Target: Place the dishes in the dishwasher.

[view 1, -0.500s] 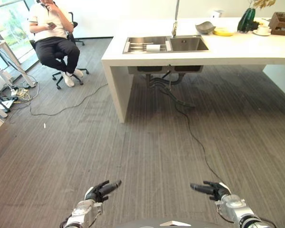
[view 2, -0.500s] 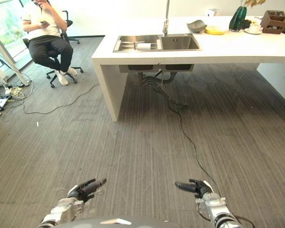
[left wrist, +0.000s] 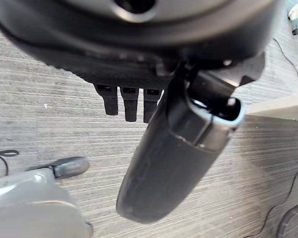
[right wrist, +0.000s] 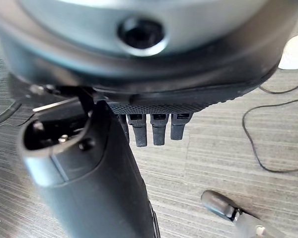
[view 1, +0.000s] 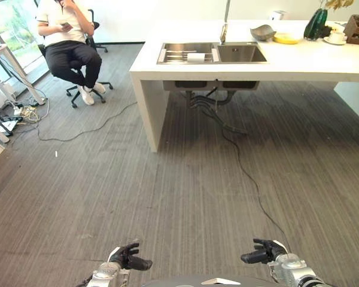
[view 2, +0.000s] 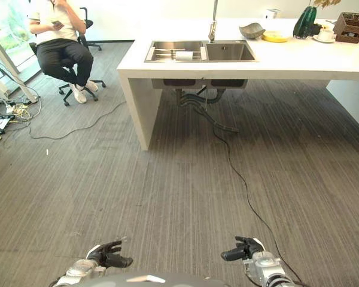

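Note:
On the white counter (view 1: 299,60) at the far side stand a grey bowl (view 1: 262,33), a yellow plate (view 1: 285,39) and a white cup on a saucer (view 1: 335,37). A steel double sink (view 1: 239,54) is set in the counter, with a white item (view 1: 195,58) in its left basin. My left hand (view 1: 127,258) and right hand (view 1: 266,252) hang low over the grey carpet, far from the counter. Both are open and hold nothing; the left wrist view shows the thumb (left wrist: 174,153) and relaxed fingers (left wrist: 130,101), and the right wrist view shows the same (right wrist: 159,129).
A person (view 1: 66,42) sits on an office chair at the far left. A desk leg and loose cables (view 1: 15,113) lie at the left edge. A dark green vase (view 1: 316,24) and a wooden box (view 1: 358,28) stand on the counter's right end. Pipes (view 1: 206,101) hang under the sink.
The whole picture has shifted slightly, so the camera moved. Both hands have sunk toward the bottom edge and their fingers are still spread.

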### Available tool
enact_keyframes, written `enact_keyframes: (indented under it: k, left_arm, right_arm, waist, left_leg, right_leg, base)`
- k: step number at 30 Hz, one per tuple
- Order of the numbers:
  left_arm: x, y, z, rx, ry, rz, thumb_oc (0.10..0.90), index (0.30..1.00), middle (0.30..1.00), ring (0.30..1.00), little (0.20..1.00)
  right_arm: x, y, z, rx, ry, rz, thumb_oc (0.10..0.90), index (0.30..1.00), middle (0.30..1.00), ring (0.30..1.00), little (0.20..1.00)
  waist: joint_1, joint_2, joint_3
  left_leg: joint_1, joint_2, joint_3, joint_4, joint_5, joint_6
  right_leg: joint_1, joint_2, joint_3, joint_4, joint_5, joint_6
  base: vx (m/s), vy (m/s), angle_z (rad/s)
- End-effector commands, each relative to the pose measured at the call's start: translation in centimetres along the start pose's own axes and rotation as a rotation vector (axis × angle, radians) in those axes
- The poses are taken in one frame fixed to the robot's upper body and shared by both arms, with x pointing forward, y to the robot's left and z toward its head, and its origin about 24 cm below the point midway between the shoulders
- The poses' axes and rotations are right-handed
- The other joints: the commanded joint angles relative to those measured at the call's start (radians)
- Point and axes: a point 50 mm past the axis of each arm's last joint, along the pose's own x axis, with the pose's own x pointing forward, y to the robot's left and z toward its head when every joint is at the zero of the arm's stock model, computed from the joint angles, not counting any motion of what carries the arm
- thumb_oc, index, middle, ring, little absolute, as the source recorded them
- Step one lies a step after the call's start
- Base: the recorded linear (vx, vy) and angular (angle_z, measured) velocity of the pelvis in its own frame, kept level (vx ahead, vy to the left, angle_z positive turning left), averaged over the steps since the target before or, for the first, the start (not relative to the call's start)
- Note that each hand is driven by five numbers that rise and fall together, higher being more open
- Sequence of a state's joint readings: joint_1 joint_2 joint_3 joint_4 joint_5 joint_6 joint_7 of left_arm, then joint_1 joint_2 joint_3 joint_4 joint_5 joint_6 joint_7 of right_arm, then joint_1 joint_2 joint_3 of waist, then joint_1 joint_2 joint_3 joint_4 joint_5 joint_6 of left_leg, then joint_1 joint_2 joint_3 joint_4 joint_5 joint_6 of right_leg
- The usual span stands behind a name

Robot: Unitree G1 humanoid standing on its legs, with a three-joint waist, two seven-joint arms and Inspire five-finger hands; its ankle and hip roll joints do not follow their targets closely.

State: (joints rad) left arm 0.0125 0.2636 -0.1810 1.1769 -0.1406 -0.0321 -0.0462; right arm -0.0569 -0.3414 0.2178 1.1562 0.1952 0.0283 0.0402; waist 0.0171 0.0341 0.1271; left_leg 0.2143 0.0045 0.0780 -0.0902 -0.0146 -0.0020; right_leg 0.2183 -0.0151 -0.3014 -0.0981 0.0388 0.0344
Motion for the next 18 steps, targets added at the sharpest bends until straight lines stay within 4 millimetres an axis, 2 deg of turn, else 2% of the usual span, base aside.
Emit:
enact_keyframes:
  k: [1,5,10,14,18]
  left_arm:
    - [0.5,0.1,2.3,0.081,-0.032,0.011,0.8,0.9,0.9,0.9,0.9]
    - [0.4,-0.8,0.3,0.061,0.043,-0.013,0.8,0.9,0.9,0.9,0.9]
    - [0.4,-1.1,-0.2,-0.032,0.056,-0.019,0.8,0.9,0.9,0.9,0.9]
    - [0.4,-1.2,-0.1,-0.034,0.054,-0.026,0.8,0.9,0.9,0.9,0.9]
    - [0.5,-0.8,1.2,-0.059,0.002,-0.01,0.8,0.9,0.9,0.9,0.9]
  right_arm:
    - [0.2,-0.5,1.6,-0.028,-0.048,-0.034,0.8,0.9,0.9,0.9,0.9]
    - [0.1,-0.8,-0.7,-0.015,0.04,-0.052,0.8,0.9,0.9,0.9,0.9]
    - [-0.1,-0.7,-2.1,-0.002,0.091,-0.053,0.8,0.9,0.9,0.9,0.9]
    - [-0.1,-0.6,-2.0,-0.004,0.09,-0.047,0.8,0.9,0.9,0.9,0.9]
    - [0.1,-0.8,-0.6,0.007,0.042,-0.052,0.8,0.9,0.9,0.9,0.9]
  waist:
    - [0.011,-0.022,-0.033]
    - [0.007,-0.026,-0.04]
    - [0.009,-0.029,-0.044]
    - [0.01,-0.031,-0.047]
    - [0.012,-0.034,-0.054]
  left_leg:
    - [-0.02,0.044,-0.015,0.003,-0.03,-0.087]
    - [-0.026,0.045,-0.019,0.003,-0.031,-0.086]
    - [-0.033,0.044,-0.024,0.003,-0.031,-0.085]
    - [-0.035,0.042,-0.025,0.003,-0.032,-0.083]
    - [-0.034,0.035,-0.025,0.003,-0.042,-0.077]
  right_leg:
    - [-0.009,-0.087,0.055,0.011,-0.077,0.124]
    - [-0.014,-0.086,0.056,0.011,-0.079,0.12]
    - [-0.019,-0.087,0.049,0.011,-0.077,0.119]
    - [-0.021,-0.088,0.049,0.011,-0.076,0.12]
    - [-0.019,-0.096,0.047,0.011,-0.071,0.126]
  base:
    - [0.02,0.009,0.03]
    - [0.01,0.004,0.02]
    - [0.0,0.0,0.0]
    - [0.0,0.009,0.0]
    - [0.01,0.054,0.01]
